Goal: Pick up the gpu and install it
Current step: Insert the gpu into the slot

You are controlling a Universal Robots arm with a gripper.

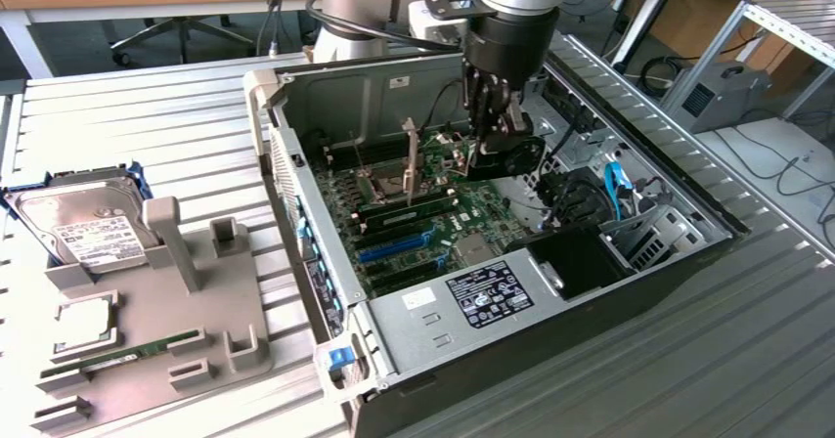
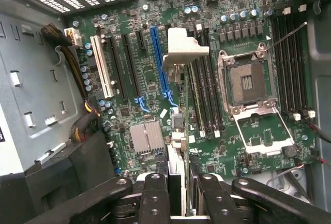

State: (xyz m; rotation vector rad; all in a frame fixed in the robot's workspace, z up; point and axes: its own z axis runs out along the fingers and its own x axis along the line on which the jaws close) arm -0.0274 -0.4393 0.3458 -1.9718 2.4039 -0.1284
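So the pincer [image 1: 500, 143] is down inside the open PC case [image 1: 391, 335], clamped on the gpu [image 1: 503, 154], which hangs edge-on above the green motherboard [image 1: 444, 225] without touching it. You can see the black round fan side of the card from the exterior view. From the wrist view the card's thin edge [image 2: 178, 131] sits over the blue slot [image 2: 159, 61] area, with the open metal CPU socket [image 2: 248, 81] and black memory slots just beside it. Cable bundles crowd the case walls. Out on the ribbed metal counter [image 1: 730, 360], a grey plastic holder [image 1: 170, 330] carries a silver hard drive [image 1: 81, 225] and a memory stick [image 1: 141, 350].
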